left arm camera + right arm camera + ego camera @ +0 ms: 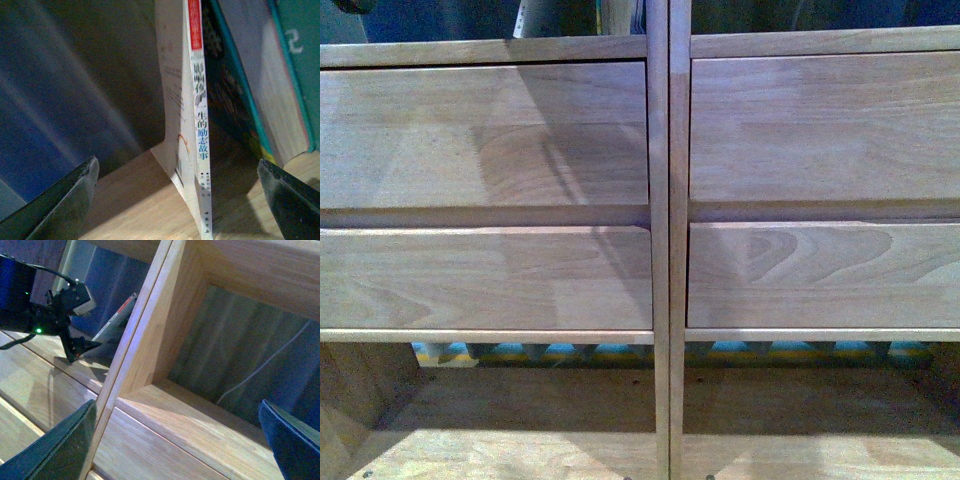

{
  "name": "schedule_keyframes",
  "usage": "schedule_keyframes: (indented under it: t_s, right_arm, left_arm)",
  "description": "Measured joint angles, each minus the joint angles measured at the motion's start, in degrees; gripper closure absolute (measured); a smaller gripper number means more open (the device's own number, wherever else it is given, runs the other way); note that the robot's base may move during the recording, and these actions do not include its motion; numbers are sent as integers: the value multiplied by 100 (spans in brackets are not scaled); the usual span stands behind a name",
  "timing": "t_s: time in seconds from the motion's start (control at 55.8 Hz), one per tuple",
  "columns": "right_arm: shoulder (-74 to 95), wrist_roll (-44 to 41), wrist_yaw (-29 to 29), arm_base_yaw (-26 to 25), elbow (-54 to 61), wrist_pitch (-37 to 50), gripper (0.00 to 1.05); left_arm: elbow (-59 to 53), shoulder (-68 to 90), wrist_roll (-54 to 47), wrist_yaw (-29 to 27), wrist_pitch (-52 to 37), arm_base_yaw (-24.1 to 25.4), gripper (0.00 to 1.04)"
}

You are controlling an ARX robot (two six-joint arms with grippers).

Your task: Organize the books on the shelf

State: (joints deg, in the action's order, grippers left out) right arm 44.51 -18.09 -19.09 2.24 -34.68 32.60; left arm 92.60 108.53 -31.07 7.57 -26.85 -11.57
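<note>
In the left wrist view a thin whitish paperback (200, 130), with a red top on its spine and blue characters, stands on the shelf board (130, 205). It bows slightly. My left gripper (177, 165) is open, its fingers wide on either side of the paperback and not touching it. A thicker teal book (287, 75) with pale pages leans just beyond it. The right wrist view shows my right gripper (176, 407) open and holding nothing, in front of the neighbouring compartment of the shelf (150, 325). In the front view the shelf (668, 240) shows mostly drawer fronts, with a bit of my left gripper in the top left corner.
The left arm (65, 302) appears in the right wrist view past the upright divider, with the paperback (117, 315) behind it. A pale cable (260, 365) hangs behind the right compartment. Dark blue backing lies behind the books. Under the drawers is an open lower bay (520, 400).
</note>
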Motion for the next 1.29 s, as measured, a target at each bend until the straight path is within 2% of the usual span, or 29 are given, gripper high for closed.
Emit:
schedule_keyframes:
  t_s: [0.179,0.269,0.413,0.556,0.628,0.753,0.807,0.897,0.951,1.004,1.058,1.184,1.291]
  right_arm:
    - [0,0,0,0,0,0,7]
    - [0,0,0,0,0,0,7]
    - [0,0,0,0,0,0,7]
    - [0,0,0,0,0,0,7]
    - [0,0,0,0,0,0,7]
    - [0,0,2,0,0,0,7]
    - [0,0,-2,0,0,0,7]
    - [-7,15,92,9,-7,-46,7]
    - [-157,518,1211,203,-247,-1237,16]
    - [-354,918,1910,264,-225,-2138,24]
    - [-538,1237,2267,264,35,-2557,33]
    - [-938,1585,1967,-146,767,-2446,53]
    - [-1196,1692,1919,-201,1246,-2249,71]
  left_arm:
    - [-1530,-1248,542,-232,-761,-2,7]
    - [-2846,-2321,1141,-651,-1615,83,7]
    - [-4186,-3858,1893,-649,-1283,365,7]
    - [-5257,-5453,2575,-227,-479,706,7]
    - [-5659,-6199,2900,162,-59,903,7]
    - [-5945,-6846,3338,256,107,1034,7]
    - [-5740,-6975,3257,-323,1091,1088,17]
    - [-5928,-7189,3220,-730,2087,1143,30]
    - [-6295,-7350,3198,-761,2109,1145,41]
    - [-6572,-7482,3189,-758,2026,1143,50]
    - [-6824,-7624,3178,-761,1923,1145,59]
    - [-7305,-7947,3171,-752,1725,1145,80]
    - [-7656,-8170,3171,-761,1626,1147,98]
